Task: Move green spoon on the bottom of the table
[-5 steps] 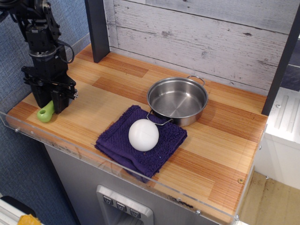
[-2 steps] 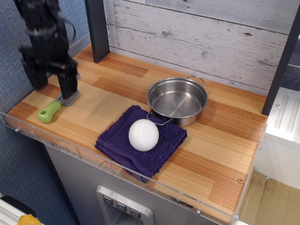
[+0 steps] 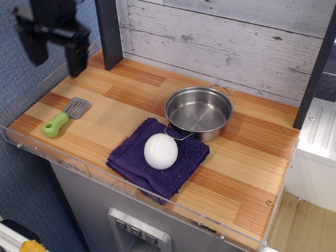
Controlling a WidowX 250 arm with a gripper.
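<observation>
The green spoon (image 3: 62,118) lies flat on the wooden table (image 3: 247,173) near its front left corner. Its lime-green handle points to the front left and its grey slotted head to the back right. My gripper (image 3: 52,52) is black, blurred, and hangs well above the table's left end, behind and above the spoon. Its two fingers stand apart and hold nothing.
A steel pot (image 3: 199,112) stands mid-table. Its handle rests on a purple cloth (image 3: 157,157) that carries a white ball (image 3: 160,151). A dark post (image 3: 109,31) rises at the back left. A clear acrylic edge (image 3: 131,185) runs along the front.
My gripper has let go of the spoon and risen straight up and away. The spoon now lies uncovered near the front left corner.
</observation>
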